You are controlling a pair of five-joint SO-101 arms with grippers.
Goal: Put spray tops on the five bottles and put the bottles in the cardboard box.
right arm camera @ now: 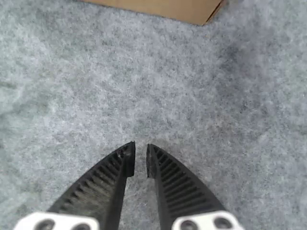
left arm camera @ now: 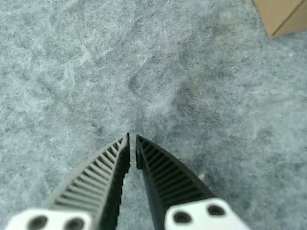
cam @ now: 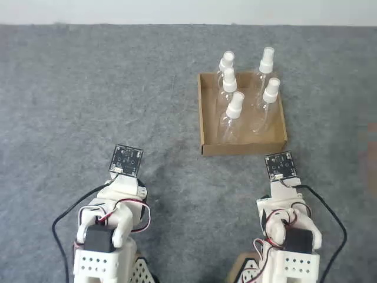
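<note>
The left hand (left arm camera: pixel 133 139) is hanging over the grey table (left arm camera: pixel 96 72), its fingers drawn almost together with only a thin slit between the tips, and it is gripping nothing. The right hand (right arm camera: pixel 140 148) is sitting the same way, nearly closed and empty, on the near side of the box (cam: pixel 205 118). The box is lying on the right half of the table, just beyond the right arm (cam: pixel 288 230). Five clear bottles (cam: pixel 231 121) are resting inside it, each wearing a white spray top (cam: pixel 235 106). The left arm (cam: pixel 112 224) is sitting well to the left of the box.
</note>
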